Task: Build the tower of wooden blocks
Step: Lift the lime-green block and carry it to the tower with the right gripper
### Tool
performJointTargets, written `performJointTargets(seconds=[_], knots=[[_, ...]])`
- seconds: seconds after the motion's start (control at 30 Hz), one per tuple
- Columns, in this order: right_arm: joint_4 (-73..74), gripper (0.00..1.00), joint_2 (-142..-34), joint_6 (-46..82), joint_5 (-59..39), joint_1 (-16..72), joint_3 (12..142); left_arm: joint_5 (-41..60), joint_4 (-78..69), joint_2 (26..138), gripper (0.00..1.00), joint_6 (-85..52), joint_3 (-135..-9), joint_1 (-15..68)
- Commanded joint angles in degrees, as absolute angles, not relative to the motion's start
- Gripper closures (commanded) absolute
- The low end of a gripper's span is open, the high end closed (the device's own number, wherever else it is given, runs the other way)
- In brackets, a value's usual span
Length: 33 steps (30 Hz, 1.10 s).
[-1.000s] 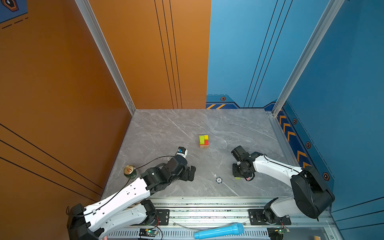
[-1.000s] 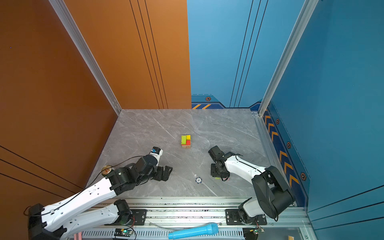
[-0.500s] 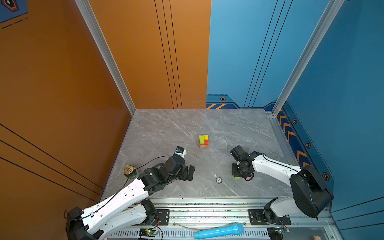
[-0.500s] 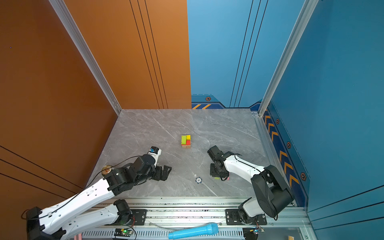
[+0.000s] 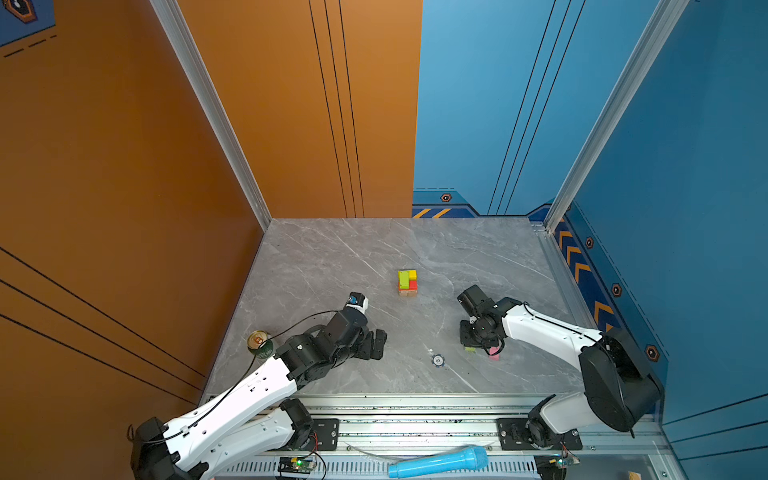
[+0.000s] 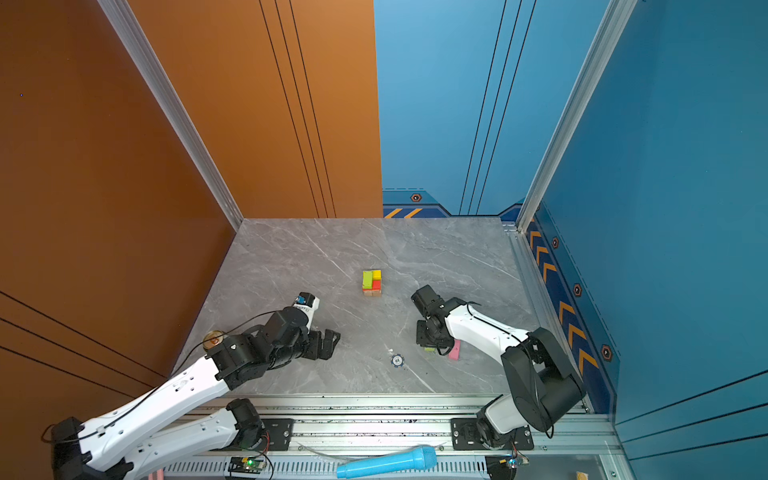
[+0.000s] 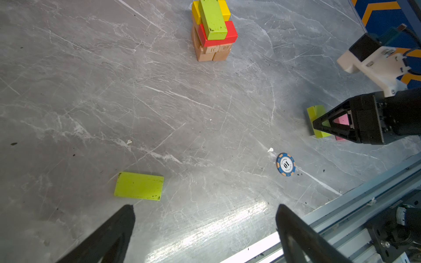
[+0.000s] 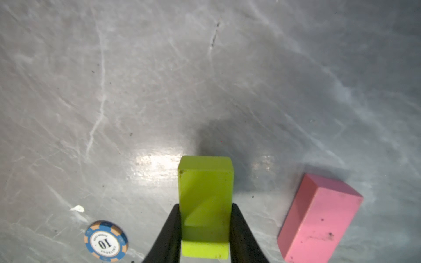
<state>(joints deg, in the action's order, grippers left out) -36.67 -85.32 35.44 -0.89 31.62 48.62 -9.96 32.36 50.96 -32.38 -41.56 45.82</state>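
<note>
The tower [image 5: 407,282] [image 6: 372,282] [image 7: 213,29] stands mid-table: tan blocks at the base, red and yellow above, a lime green block on top. My right gripper [image 8: 205,206] [image 5: 478,343] is shut on a lime green block [image 8: 206,182] [image 7: 315,113], low at the table near the front right. A pink block [image 8: 319,218] [image 5: 494,353] [image 6: 455,349] lies flat beside it, untouched. Another lime green block [image 7: 139,186] lies flat just ahead of my left gripper [image 7: 205,207] [image 5: 376,345], which is open and holds nothing.
A blue-white round token [image 5: 437,360] [image 7: 286,164] [image 8: 106,241] lies between the two grippers. A green drink can [image 5: 259,343] stands by the left wall behind my left arm. A metal rail [image 5: 415,415] and a blue cylinder [image 5: 440,460] run along the front edge.
My right gripper has shifted slightly left and drawn in on the lime green block. My left arm has crept a little to the left, still open.
</note>
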Motion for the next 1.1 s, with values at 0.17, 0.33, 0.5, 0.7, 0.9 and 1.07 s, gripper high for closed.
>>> performJointTargets(seconds=[0.17, 0.33, 0.5, 0.7, 0.9, 1.07], knots=[[-41.1, 0.76, -90.0, 34.2, -0.9, 32.5, 60.2, -6.8, 33.3, 51.2, 0.02, -30.3, -42.6, 41.6], [-43.4, 0.76, -95.9, 32.5, -1.9, 32.8, 69.8, -5.0, 33.3, 52.5, 0.02, -29.7, -44.6, 38.4], [-45.6, 0.76, -103.0, 30.9, -3.4, 32.9, 79.8, -2.8, 32.3, 55.6, 0.02, -29.6, -46.7, 35.2], [-48.7, 0.76, -111.5, 29.1, -5.3, 33.0, 92.0, 0.2, 30.7, 60.3, 0.02, -29.5, -49.1, 31.7], [-52.0, 0.76, -117.6, 27.7, -6.3, 32.8, 102.3, 2.9, 28.5, 64.3, 0.02, -29.6, -50.9, 29.1], [-54.2, 0.75, -122.6, 27.1, -7.6, 32.5, 109.8, 4.6, 27.2, 66.8, 0.02, -29.6, -51.8, 27.7]])
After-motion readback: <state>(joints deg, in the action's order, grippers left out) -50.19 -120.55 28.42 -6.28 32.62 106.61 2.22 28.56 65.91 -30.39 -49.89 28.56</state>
